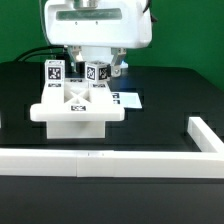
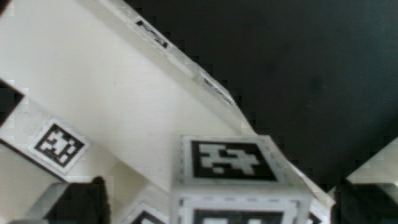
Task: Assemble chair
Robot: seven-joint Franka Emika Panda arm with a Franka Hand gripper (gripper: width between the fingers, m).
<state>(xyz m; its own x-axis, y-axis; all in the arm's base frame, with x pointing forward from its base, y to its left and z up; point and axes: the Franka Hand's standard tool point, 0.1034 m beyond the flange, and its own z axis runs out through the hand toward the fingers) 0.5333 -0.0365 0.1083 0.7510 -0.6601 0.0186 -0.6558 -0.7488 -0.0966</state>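
Rigid, light-looking chair (image 1: pixel 76 108) just below the hand (image 1: pixel 88 68) — released, fingers spread — best pinched across a blocky tagged upright.

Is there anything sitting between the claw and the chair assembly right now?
Nothing visible. The claw hangs directly over the chair assembly, right at one of its two tagged upright posts; the wrist view shows only chair parts close beneath it. Whether it touches them is unclear.
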